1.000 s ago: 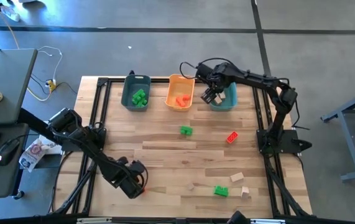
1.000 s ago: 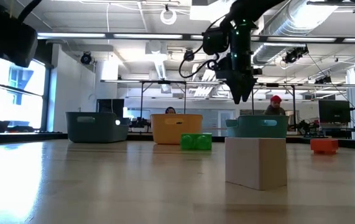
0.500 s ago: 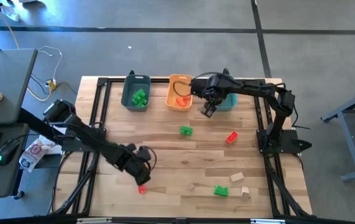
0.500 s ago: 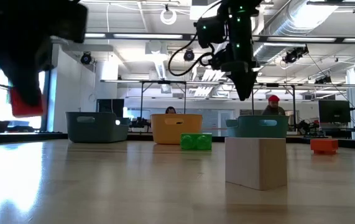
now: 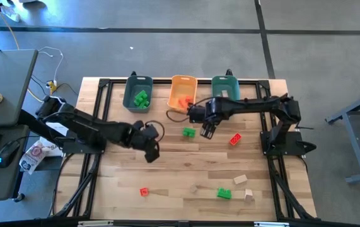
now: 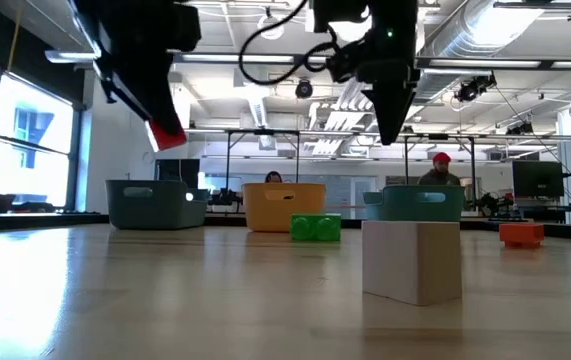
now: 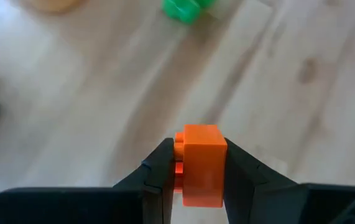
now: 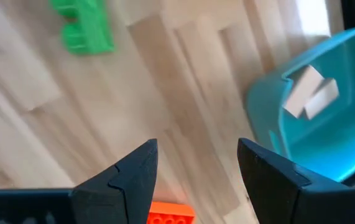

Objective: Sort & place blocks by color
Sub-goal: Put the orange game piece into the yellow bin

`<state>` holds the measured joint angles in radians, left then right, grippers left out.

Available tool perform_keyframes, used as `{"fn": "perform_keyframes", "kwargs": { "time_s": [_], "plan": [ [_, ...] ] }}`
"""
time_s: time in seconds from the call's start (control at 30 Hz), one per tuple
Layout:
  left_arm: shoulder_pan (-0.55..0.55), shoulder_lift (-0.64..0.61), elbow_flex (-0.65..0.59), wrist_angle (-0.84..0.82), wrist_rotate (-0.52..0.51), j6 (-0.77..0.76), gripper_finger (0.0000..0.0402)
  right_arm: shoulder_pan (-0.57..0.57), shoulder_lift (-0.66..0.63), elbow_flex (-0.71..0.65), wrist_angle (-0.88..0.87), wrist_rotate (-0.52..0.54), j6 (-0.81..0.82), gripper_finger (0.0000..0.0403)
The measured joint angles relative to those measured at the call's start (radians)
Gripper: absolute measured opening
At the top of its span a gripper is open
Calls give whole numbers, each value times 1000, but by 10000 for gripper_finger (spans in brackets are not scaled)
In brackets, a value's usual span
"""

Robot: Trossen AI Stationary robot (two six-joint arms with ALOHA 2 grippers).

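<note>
My left gripper [image 5: 151,151] hangs over the table's middle left, shut on a red-orange block [image 7: 201,163], which also shows in the low view [image 6: 168,135]. My right gripper [image 5: 207,131] is open above the table, between a green block [image 5: 188,132] and a red-orange block [image 5: 235,140], touching neither. Near the table's near edge lie another red-orange block [image 5: 144,192], a green block [image 5: 224,193] and three tan blocks [image 5: 240,180]. Green blocks [image 5: 141,98] lie in the dark teal bin, red-orange ones [image 5: 181,101] in the orange bin, tan ones [image 8: 311,92] in the teal bin. My left gripper pinches the red-orange block by its two opposite side faces [image 7: 217,158] between both fingers [image 7: 158,167]. The fingers come from above, slanting down. The block is lifted clear of the table, tilted at the fingers' lower ends [image 6: 161,120].
Three bins stand in a row at the far edge: dark teal [image 5: 130,101], orange [image 5: 173,92] and teal [image 5: 215,85]. A black frame [image 5: 98,120] runs round the tabletop. Bare wood lies between the two arms and the near blocks. A person [image 6: 443,170] shows in the room behind.
My left gripper has risen from the near-left part of the table, carrying the red-orange block up and toward the far edge and the middle. My right gripper has moved from over the teal bin toward the near edge and leftward, ending over the table by the green block.
</note>
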<state>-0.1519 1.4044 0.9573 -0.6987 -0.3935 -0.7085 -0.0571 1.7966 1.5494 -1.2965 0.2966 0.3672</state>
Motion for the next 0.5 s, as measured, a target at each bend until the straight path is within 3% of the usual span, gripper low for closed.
{"fn": "perform_keyframes", "kwargs": {
  "time_s": [0.2,0.5],
  "plan": [
    [117,0,0,34,-23,127,75,79,0,0,51,0,53,209],
    [264,1,0,215,-22,346,76,145,0,0,94,0,163,209]
  ]
}}
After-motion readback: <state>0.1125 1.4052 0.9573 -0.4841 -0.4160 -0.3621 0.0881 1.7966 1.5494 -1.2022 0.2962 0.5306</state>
